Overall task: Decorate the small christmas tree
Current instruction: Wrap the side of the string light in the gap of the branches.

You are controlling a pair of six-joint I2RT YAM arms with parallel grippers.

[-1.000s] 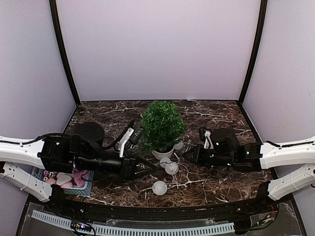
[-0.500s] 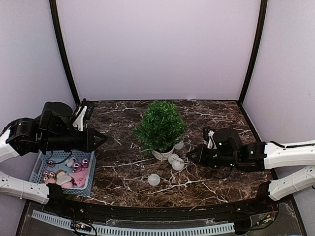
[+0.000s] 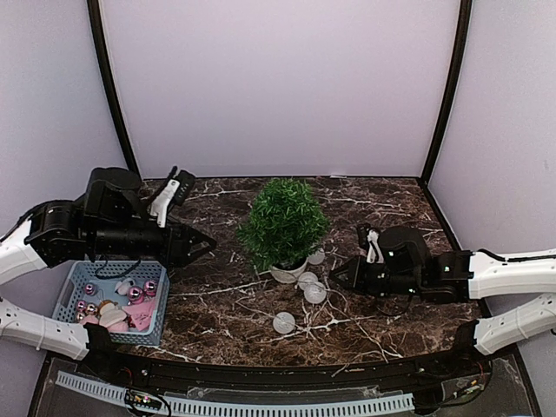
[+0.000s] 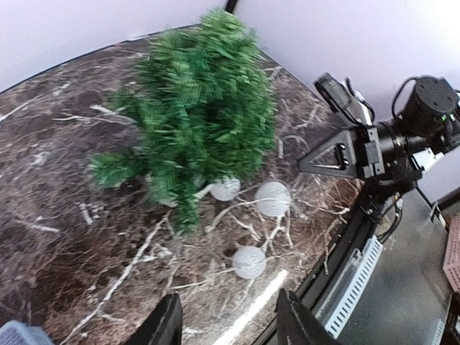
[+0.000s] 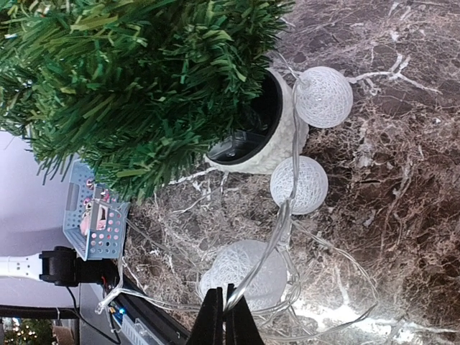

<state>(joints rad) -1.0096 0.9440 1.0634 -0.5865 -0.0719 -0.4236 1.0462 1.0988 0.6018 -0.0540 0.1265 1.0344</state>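
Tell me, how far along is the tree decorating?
Nothing hangs on the tree yet. In hand: the right gripper is shut on the light string, its white balls lying by the pot. Remaining: draping it and adding baubles from the basket, near the open, empty left gripper.

No legible text, labels, brands or numbers in any view. Checked the blue basket [image 3: 64, 300] at lower left of the top view and the white pot [image 5: 284, 144] at centre of the right wrist view: nothing readable on either.
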